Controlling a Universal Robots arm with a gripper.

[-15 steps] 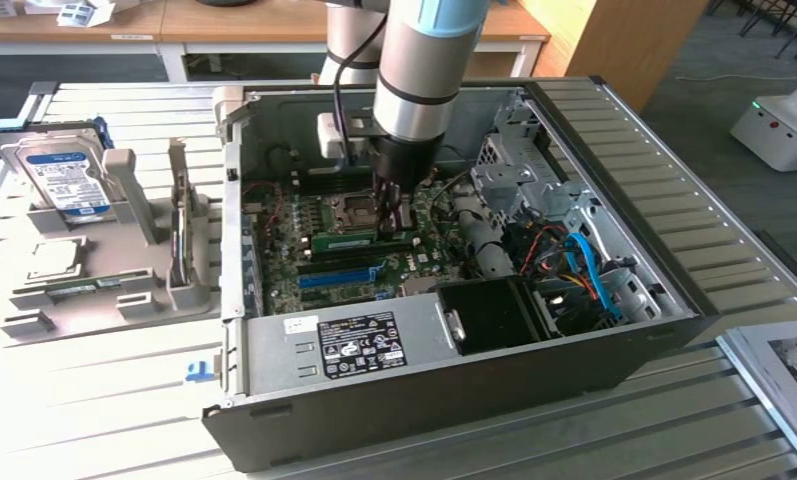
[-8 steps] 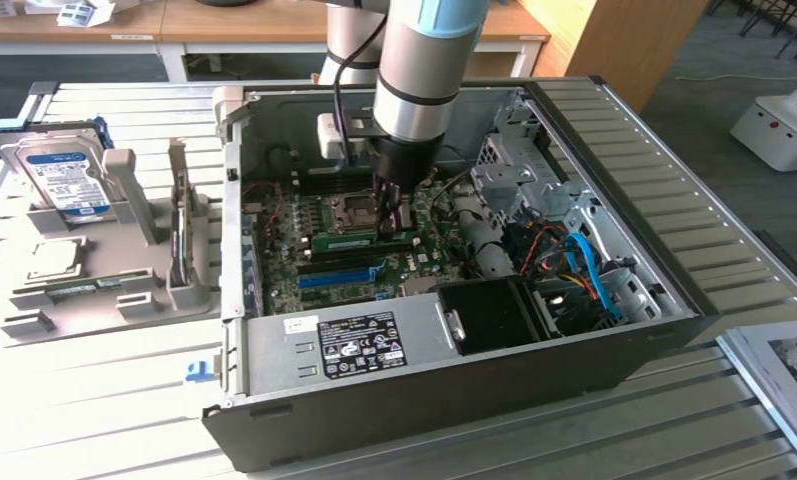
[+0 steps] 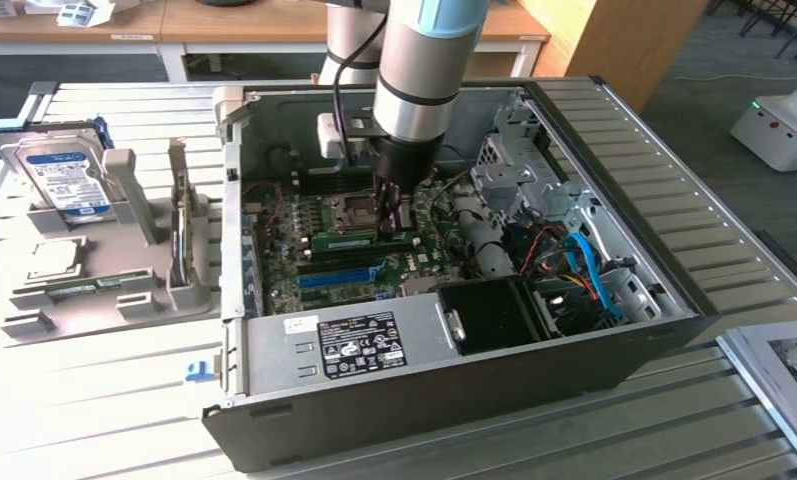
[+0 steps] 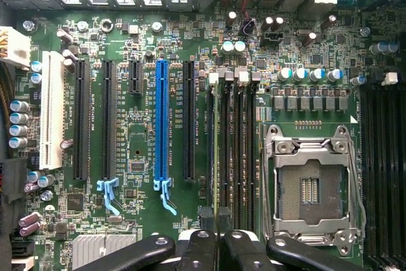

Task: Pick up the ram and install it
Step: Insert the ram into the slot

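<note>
The tool [image 3: 398,228] hung low inside the open computer case [image 3: 412,400], its fingers drawn narrow, almost together, as a thin board requires. The ram [image 3: 345,241] stood on its edge along the memory slots [image 4: 231,150] beside the processor socket [image 4: 311,185], probably so that it could seat straight. Whether the fingers pinched it, I could not tell.

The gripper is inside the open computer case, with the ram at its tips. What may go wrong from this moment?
1. The gripper seems to pinch the ram near one end, so the stick may tilt and seat unevenly in the memory slots.
2. The uncovered processor socket lies right beside those slots; a sideways slip could strike its contacts.
</note>
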